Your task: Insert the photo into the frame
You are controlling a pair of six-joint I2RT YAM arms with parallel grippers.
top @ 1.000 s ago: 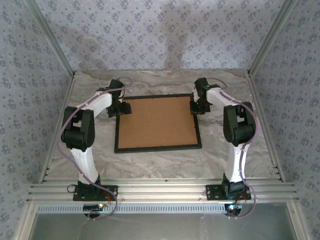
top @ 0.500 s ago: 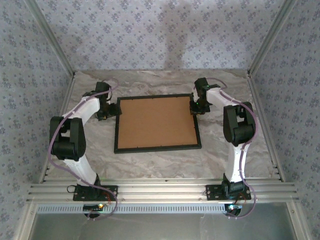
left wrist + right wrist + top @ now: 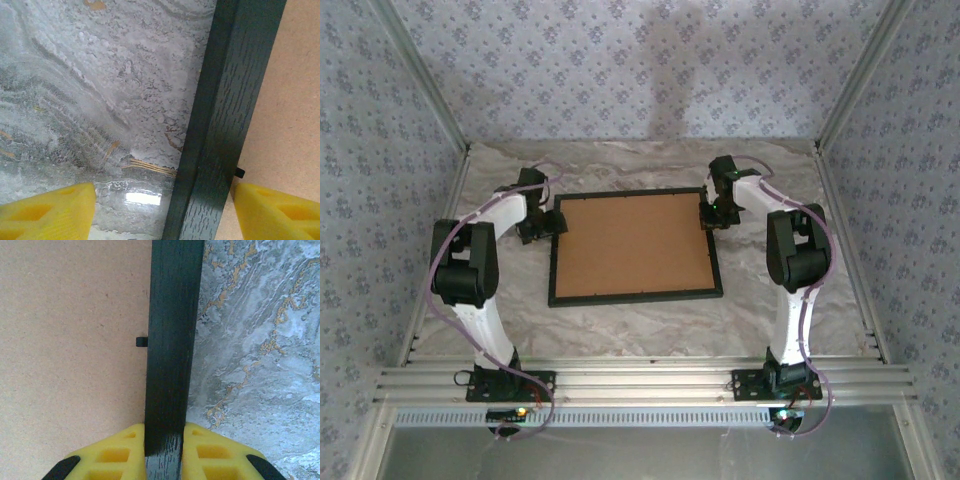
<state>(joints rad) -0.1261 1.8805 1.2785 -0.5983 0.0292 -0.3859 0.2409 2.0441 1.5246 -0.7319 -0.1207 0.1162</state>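
thin black rectangular frame (image 3: 635, 296) on counter (image 3: 620, 325), brown board (image 3: 632, 245) inside | left claw (image 3: 165, 210) open astride left rail | right claw (image 3: 164, 450) pinching right rail

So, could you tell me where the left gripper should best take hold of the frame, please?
Probably its left rail, from straight above. The frame lies flat and that rail is narrow, so the open left gripper can straddle it: one finger on the table side, one over the backing board, as the right gripper clamps the opposite rail.
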